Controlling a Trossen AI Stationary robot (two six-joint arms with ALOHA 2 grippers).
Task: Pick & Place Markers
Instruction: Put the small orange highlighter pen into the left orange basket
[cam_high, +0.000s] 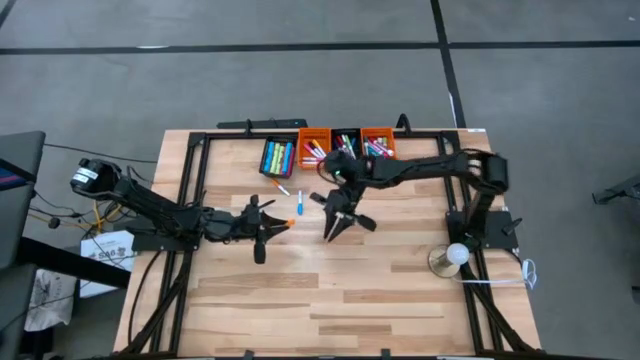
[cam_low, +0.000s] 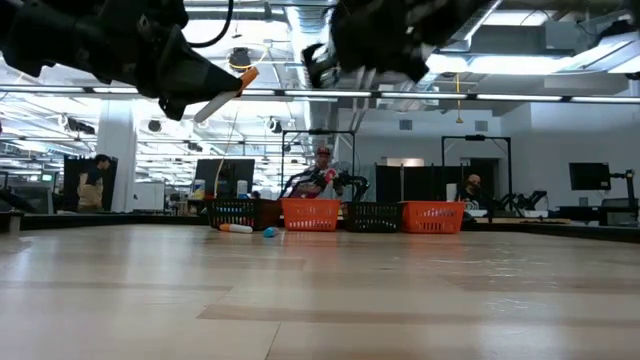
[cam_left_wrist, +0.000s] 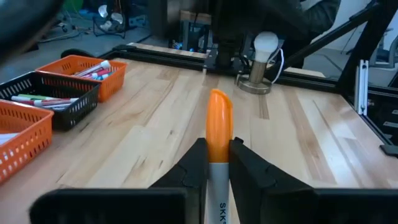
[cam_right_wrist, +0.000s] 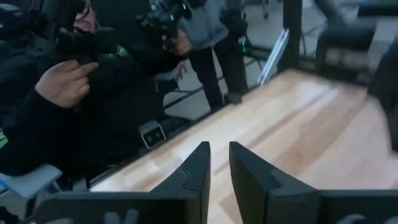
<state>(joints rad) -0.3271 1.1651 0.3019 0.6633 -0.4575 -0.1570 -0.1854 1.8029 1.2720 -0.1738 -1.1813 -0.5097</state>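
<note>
Left gripper (cam_left_wrist: 217, 171) is up off the worktop (cam_high: 330, 300), pinching an orange-capped marker (cam_left_wrist: 219, 134) where the cap meets its white barrel, and that's the worry: the hold looks narrow and near one end, so any quick swing toward the bins (cam_high: 330, 146) could let it pivot or slip out between the fingers and drop short onto the wood. The marker's long axis runs straight out along the gripper's own line, orange cap leading and away from the wrist; in the low view it tilts cap-upward. Second hazard, the right gripper (cam_high: 340, 222) hangs just beside it over mid-worktop, fingers nearly pressed together with nothing between them, so the two arms could clip each other on the way across. Two loose markers (cam_high: 290, 197) lie near the bins, well clear of both grippers
</note>
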